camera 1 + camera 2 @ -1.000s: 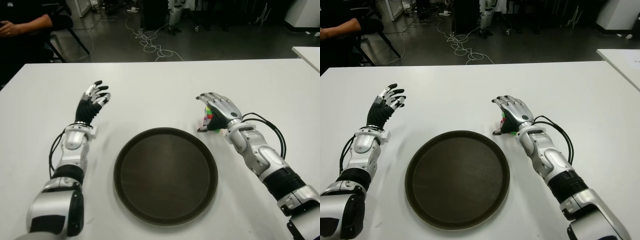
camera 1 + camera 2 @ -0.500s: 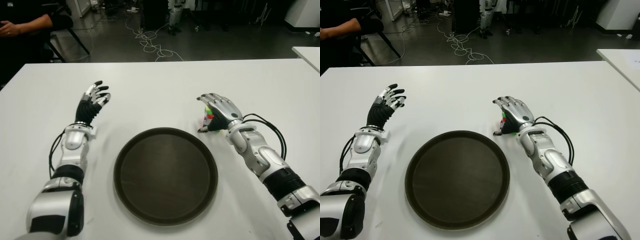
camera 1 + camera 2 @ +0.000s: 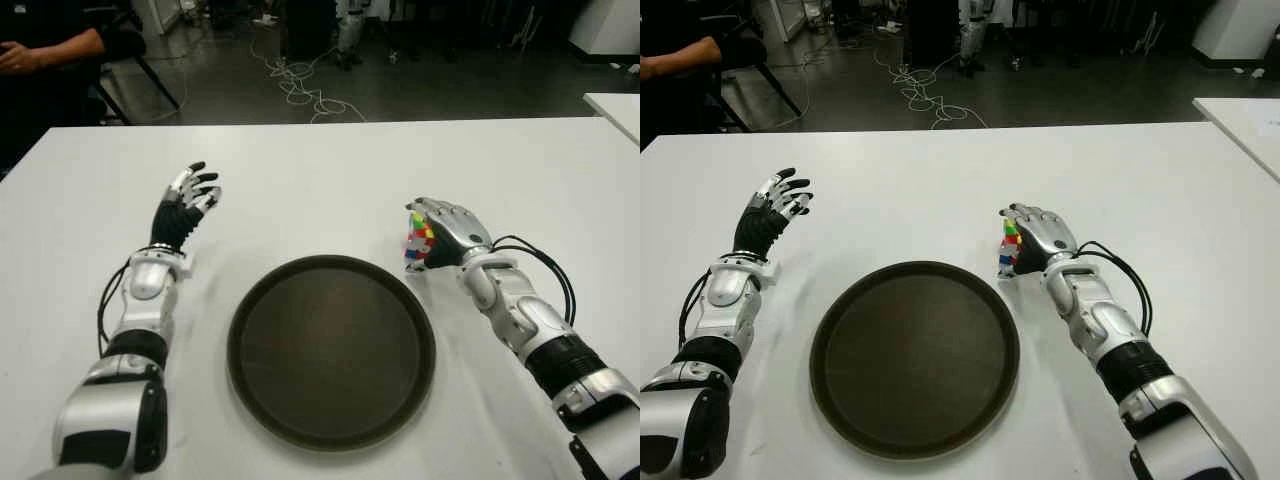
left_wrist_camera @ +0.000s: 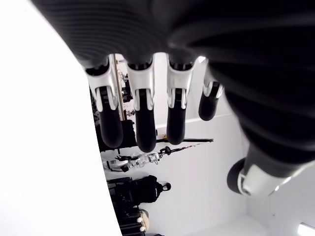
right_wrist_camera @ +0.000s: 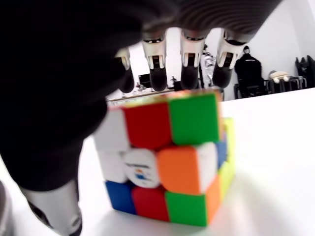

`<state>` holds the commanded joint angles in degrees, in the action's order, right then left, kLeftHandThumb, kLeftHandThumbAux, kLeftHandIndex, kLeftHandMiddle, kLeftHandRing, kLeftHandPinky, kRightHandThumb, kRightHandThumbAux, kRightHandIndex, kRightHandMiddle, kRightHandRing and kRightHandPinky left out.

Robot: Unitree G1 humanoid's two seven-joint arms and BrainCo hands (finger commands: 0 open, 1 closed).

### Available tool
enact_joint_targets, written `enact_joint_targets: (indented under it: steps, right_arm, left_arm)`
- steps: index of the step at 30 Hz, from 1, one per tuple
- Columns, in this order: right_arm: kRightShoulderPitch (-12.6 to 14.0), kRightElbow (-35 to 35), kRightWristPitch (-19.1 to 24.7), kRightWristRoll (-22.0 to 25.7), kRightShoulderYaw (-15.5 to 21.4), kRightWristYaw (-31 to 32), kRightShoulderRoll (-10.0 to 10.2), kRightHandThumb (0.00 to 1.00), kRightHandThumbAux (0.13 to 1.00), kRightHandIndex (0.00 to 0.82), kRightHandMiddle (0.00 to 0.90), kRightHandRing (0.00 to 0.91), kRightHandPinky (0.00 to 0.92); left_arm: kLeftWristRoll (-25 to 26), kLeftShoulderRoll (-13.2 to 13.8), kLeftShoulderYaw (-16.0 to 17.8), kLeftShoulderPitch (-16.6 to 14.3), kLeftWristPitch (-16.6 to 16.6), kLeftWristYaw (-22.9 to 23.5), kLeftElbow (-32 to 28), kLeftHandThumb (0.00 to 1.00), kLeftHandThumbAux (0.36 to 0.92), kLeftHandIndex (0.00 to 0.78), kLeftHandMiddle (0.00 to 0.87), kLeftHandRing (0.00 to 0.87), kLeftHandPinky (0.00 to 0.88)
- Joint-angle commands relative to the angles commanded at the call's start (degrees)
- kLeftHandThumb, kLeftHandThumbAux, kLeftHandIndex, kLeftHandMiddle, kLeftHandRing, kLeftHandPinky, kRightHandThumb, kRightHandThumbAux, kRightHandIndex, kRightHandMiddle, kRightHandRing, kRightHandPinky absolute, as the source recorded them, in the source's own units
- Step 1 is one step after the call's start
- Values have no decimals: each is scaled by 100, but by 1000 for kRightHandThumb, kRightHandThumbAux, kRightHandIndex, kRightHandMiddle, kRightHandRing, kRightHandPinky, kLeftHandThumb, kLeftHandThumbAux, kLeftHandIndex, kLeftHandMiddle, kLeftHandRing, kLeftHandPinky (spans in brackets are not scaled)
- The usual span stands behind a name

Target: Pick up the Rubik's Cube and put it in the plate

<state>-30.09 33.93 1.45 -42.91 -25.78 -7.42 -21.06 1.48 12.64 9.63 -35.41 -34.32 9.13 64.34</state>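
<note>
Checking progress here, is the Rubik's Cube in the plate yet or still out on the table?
Out. The Rubik's Cube is under the right hand, just beyond the rim of the empty plate.

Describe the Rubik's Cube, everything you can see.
The Rubik's Cube is a glossy plastic three-by-three, scrambled: red, green, orange, white, blue and yellow stickers, with a logo on one white centre tile. It sits on the white table, just off the dark plate's far right rim. The right hand covers it, fingers curled over its top; a firm grasp can't be confirmed.

White table [image 3: 330,170], round dark plate [image 3: 331,349], Rubik's Cube [image 3: 418,241] beside it
</note>
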Motion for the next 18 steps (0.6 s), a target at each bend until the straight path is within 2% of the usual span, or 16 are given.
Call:
enact_joint_targets:
  steps: [18]
  right_arm:
    - [-127,403,63,83,68,-368,195,0,791,78,84,113,152]
  left_arm:
    - [4,2,7,4,98,-46,-38,38,610,134,232,238,269]
